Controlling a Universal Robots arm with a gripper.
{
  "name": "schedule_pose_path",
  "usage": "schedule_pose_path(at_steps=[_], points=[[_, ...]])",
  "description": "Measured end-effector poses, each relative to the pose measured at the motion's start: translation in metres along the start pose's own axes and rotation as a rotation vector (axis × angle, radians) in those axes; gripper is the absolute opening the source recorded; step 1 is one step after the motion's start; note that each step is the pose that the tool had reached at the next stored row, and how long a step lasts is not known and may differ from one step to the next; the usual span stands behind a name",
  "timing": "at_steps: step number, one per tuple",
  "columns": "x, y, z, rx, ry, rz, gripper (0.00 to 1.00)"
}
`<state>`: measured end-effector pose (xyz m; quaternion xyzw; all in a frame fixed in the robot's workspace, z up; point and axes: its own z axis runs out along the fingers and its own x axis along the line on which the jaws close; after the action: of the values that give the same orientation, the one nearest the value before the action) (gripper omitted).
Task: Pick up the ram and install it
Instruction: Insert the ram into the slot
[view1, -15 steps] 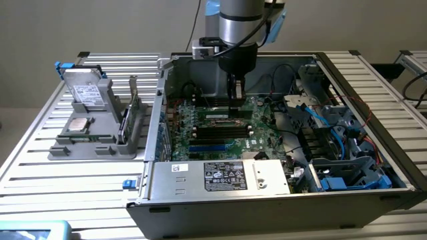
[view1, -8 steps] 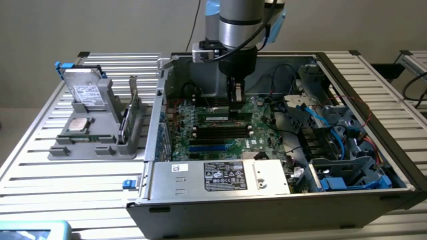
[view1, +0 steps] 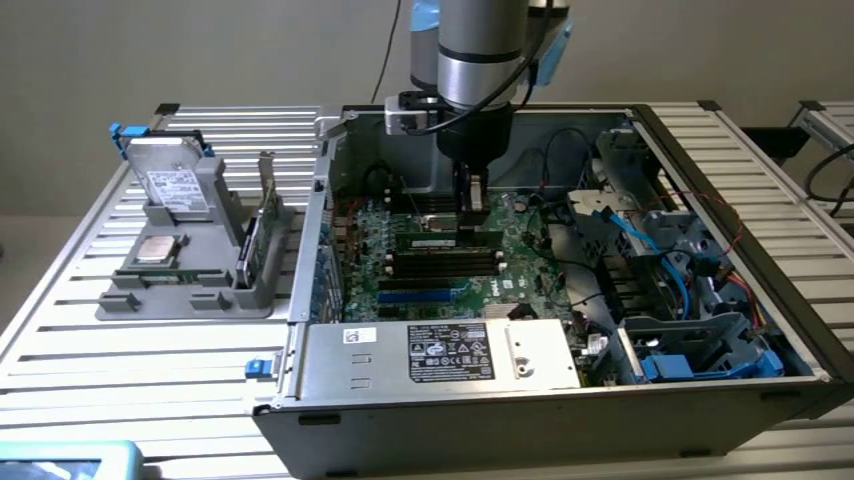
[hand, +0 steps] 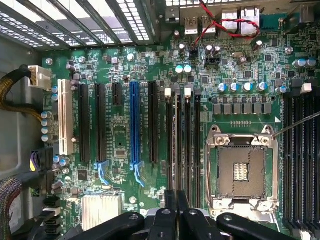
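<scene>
Inside, 1 closed gripper (hand: 175, 197) over 4 black memory slots (hand: 183, 145), 1 ram (view1: 449, 243)

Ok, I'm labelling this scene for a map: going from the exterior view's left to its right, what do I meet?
hard drive standing in the grey holder → computer case's side wall → gripper → drive cage with blue clips

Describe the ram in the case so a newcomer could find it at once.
Look into the open computer case at the green motherboard, where the gripper reaches down. By its tip runs a bank of long memory slots; the ram sits along the bank's edge nearest the gripper. It alone is green with a white label; its neighbours are bare black.
</scene>
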<state>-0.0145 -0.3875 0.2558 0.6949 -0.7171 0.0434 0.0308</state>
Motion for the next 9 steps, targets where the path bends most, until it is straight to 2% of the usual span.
schedule_pose_path(at_steps=[9], points=[[0.0028, 0.0, 0.0042, 0.0007, 0.0005, -0.006, 0.12]])
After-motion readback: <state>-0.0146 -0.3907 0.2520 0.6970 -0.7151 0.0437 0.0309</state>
